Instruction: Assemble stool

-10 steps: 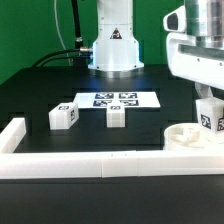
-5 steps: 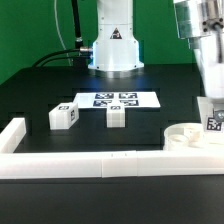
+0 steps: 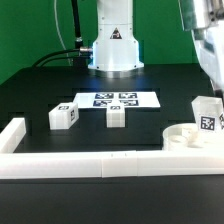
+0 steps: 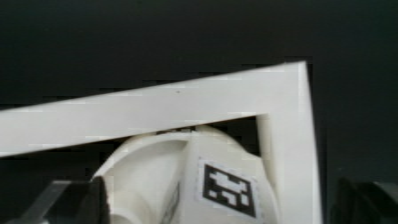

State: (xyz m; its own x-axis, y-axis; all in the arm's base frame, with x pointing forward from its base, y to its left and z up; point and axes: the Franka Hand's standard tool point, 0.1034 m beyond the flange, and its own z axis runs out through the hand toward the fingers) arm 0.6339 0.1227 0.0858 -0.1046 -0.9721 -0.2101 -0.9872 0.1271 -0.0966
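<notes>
One leg (image 3: 207, 116) is standing on the seat (image 3: 180, 138) at the table's (image 3: 40, 90) front corner, exterior view's right; two legs (image 3: 63, 116) (image 3: 116, 115) are sitting by the marker board (image 3: 115, 100).

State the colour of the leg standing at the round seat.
White plastic blocky leg, with a black-and-white square tag; clearest in the wrist view.

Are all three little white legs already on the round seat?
No: only one leg stands on the round seat; a second leg and a third leg sit on the black table, apart from it.
</notes>
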